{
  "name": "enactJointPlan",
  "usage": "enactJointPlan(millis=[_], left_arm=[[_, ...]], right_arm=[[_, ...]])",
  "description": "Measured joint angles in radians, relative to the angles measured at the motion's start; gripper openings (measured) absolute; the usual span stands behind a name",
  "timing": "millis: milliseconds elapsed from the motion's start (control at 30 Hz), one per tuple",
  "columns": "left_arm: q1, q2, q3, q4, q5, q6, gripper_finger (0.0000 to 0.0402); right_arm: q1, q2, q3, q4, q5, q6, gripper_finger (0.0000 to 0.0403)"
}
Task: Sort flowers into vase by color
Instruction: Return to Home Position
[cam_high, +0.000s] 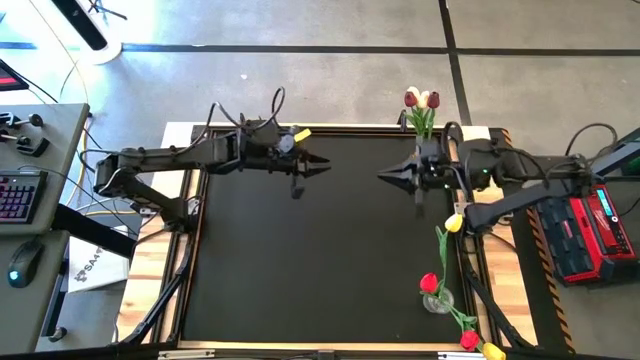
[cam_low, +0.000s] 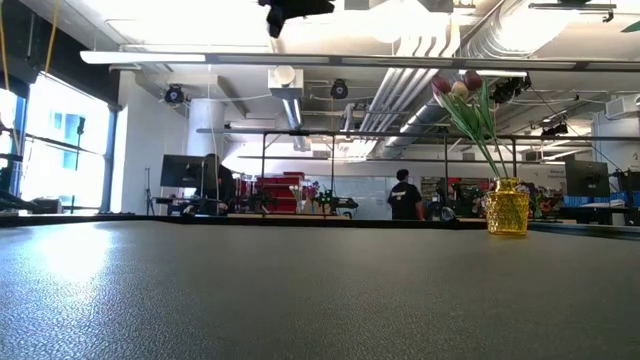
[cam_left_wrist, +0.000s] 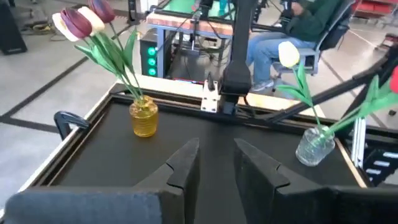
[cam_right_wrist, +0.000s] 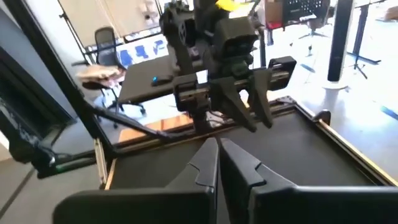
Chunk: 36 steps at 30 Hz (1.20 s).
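An amber glass vase (cam_left_wrist: 143, 118) stands at the table's far right, holding dark red and cream tulips (cam_high: 422, 100). A clear glass vase (cam_high: 437, 298) stands near the right edge and holds a red tulip (cam_high: 429, 283) and a long-stemmed yellow one (cam_high: 454, 222). One more red tulip (cam_high: 469, 340) and a yellow one (cam_high: 492, 351) lean out of it towards the near right corner. My left gripper (cam_left_wrist: 214, 158) hovers over the far middle of the black mat, fingers apart with nothing between them. My right gripper (cam_right_wrist: 217, 149) faces it from the right, shut and empty.
The black mat (cam_high: 320, 260) has a raised wooden frame. A red and black case (cam_high: 585, 230) sits beyond the right edge and a keyboard (cam_high: 20, 195) on a desk to the left. A seated person (cam_left_wrist: 292, 31) is behind the table's right side.
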Motion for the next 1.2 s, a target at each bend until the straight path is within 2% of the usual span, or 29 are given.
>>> enactJointPlan(millis=[100,200,333,433,533,667,800,900,1067,1200], left_arm=[[0.020,-0.051,-0.064,0.051,0.021,0.025,0.0067],[0.054,-0.117,-0.144,0.106,0.085,0.025,0.0047],[0.091,-0.218,-0.254,0.192,0.160,0.000,0.0026],[0.101,-0.280,-0.311,0.203,0.165,0.000,0.0018],[0.103,-0.310,-0.347,0.199,0.157,-0.002,0.0015],[0.103,-0.310,-0.353,0.144,0.153,-0.004,0.0015],[0.100,-0.299,-0.356,0.111,0.117,0.000,0.0013],[0.100,-0.307,-0.355,0.140,0.117,0.062,0.0006],[0.100,-0.329,-0.355,0.148,0.136,0.197,0.0001],[0.100,-0.335,-0.396,0.188,0.239,0.233,0.0000]], right_arm=[[-0.048,-0.002,-0.038,0.080,-0.059,-0.004,0.0001],[-0.079,-0.008,-0.098,0.207,-0.108,-0.037,0.0001],[-0.115,-0.039,-0.197,0.352,-0.119,-0.068,0.0002],[-0.143,-0.056,-0.259,0.348,-0.064,-0.038,0.0002],[-0.148,-0.055,-0.308,0.275,-0.014,0.102,0.0002],[-0.145,-0.053,-0.363,0.317,0.109,0.191,0.0002],[-0.139,-0.054,-0.386,0.437,0.117,0.120,0.0001],[-0.139,-0.072,-0.386,0.482,0.109,0.030,0.0001],[-0.165,-0.124,-0.386,0.465,0.059,-0.102,0.0000],[-0.223,-0.144,-0.386,0.429,-0.108,-0.148,0.0000]])
